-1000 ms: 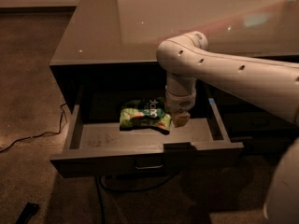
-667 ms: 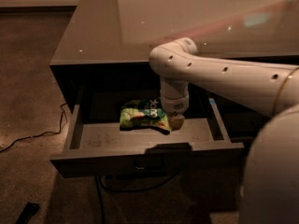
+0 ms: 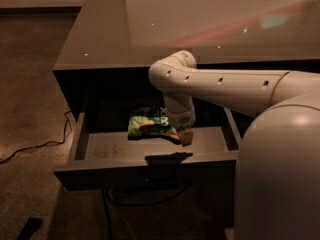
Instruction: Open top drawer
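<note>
Gripper (image 3: 185, 136), at the end of the white jointed robot arm (image 3: 225, 86), hung inside the open drawer, just above its floor and beside the right end of the bag. Whether it was apart or together could not be told. The arm reached in from the right with its elbow raised in front of the counter edge, a posture judged to keep it clear of the drawer front.

The long dark grey-brown cabinet with a glossy flat top (image 3: 100, 39) carried the wide dark top drawer (image 3: 100, 170), which stood pulled well out with its lighter grey walls and floor exposed — the task was judged essentially done.

A crumpled green-and-white snack bag (image 3: 146, 126) lay on the drawer floor near the centre. The small rectangular pull handle (image 3: 168, 157) sat at the middle of the front's upper edge, just ahead of the gripper and not held. A thin dark cable (image 3: 44, 145) trailed over the floor at left — apart from the drawer.
</note>
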`<state>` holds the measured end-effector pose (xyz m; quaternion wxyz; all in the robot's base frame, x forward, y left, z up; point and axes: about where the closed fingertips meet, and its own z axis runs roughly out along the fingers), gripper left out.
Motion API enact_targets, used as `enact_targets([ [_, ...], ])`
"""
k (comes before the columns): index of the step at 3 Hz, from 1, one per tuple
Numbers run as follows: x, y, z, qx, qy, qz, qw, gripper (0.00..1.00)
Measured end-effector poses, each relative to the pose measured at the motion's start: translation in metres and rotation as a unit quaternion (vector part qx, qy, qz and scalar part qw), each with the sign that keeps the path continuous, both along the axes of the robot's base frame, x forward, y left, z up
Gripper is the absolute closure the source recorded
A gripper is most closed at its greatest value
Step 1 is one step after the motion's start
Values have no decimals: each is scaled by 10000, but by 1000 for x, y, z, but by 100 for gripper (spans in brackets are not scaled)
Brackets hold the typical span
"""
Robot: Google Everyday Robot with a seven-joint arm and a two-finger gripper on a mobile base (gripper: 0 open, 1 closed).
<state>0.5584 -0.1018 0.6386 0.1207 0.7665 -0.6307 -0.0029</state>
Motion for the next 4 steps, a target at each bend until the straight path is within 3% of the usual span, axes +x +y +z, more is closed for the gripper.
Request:
enact_targets([
  [2, -13, -24, 9, -548, -71, -243, 9982, 100],
  [4, -49, -43, -9, -877, 311, -245, 9954, 100],
])
